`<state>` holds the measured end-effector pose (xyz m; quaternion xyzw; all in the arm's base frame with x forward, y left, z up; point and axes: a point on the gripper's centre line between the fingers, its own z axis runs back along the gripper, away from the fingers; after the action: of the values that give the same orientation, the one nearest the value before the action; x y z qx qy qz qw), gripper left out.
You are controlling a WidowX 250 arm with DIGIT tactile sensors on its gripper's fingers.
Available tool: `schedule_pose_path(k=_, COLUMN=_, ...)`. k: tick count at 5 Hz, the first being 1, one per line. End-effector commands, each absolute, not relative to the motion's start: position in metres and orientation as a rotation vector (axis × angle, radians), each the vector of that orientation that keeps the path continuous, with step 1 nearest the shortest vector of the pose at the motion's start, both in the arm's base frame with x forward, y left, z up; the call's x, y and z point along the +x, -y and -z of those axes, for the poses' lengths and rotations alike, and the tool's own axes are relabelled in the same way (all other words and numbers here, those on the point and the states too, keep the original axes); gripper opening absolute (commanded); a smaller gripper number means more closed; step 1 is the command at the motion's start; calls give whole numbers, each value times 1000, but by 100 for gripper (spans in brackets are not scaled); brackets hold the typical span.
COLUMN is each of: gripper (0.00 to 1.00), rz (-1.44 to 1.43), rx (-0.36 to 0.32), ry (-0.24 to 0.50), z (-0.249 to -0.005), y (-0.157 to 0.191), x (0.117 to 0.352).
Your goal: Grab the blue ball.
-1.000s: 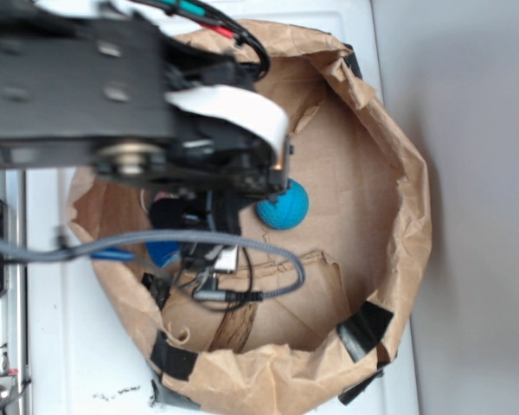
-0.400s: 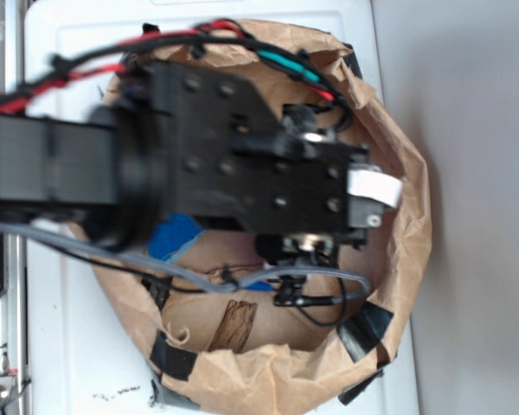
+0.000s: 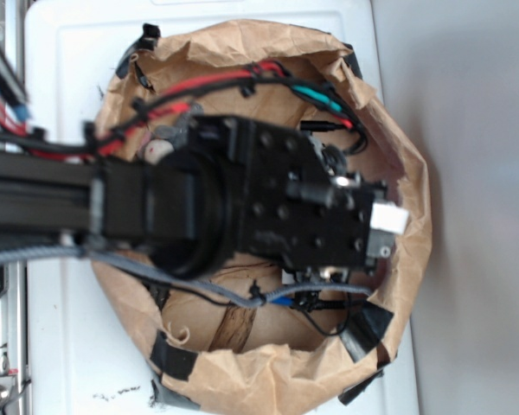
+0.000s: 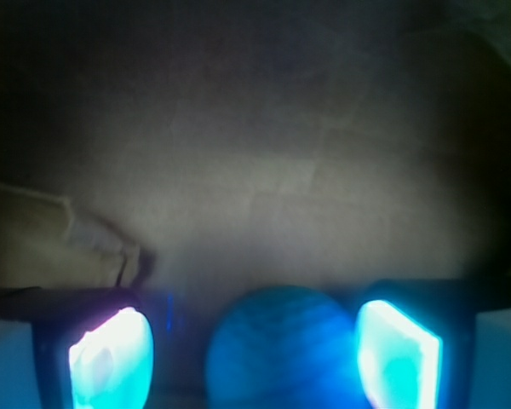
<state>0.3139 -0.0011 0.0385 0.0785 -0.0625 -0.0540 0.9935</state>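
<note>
In the wrist view the blue ball (image 4: 281, 351) lies low in the picture on the brown paper floor. It sits between the two glowing cyan pads of my gripper (image 4: 255, 354). The left pad (image 4: 111, 358) stands well clear of the ball. The right pad (image 4: 396, 354) is close beside it, and I cannot tell whether they touch. The jaws are open. In the exterior view my black arm (image 3: 268, 207) reaches over the bag's middle and hides both the ball and the fingers.
A crumpled brown paper bag (image 3: 411, 173) with black tape patches (image 3: 363, 328) rings the work area on a white surface (image 3: 60, 346). Its walls stand close on all sides. Red, black and grey cables (image 3: 199, 91) trail over the arm.
The arm has swung right and further over the bag's middle, covering the ball and the flat blue block that showed earlier.
</note>
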Motion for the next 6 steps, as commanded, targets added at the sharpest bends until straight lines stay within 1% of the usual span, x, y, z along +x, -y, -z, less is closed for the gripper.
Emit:
schedule_pose_path(k=1, gripper=100, rz=131, rx=165, ry=159, z=-40, y=1, x=306)
schedule_pose_path(k=2, gripper=80, rz=158, rx=208, ry=146, z=-26, y=6, x=303)
schedule_pose_path(k=3, gripper=0, rz=179, rx=234, ry=175, z=-26, y=10, x=301)
schedule_pose_path(k=5, gripper=0, rz=192, rx=236, ry=221, z=-37, y=11, x=301)
schedule_pose_path(k=6, gripper=0, rz=174, rx=231, ry=258, z=-46, y=7, x=301)
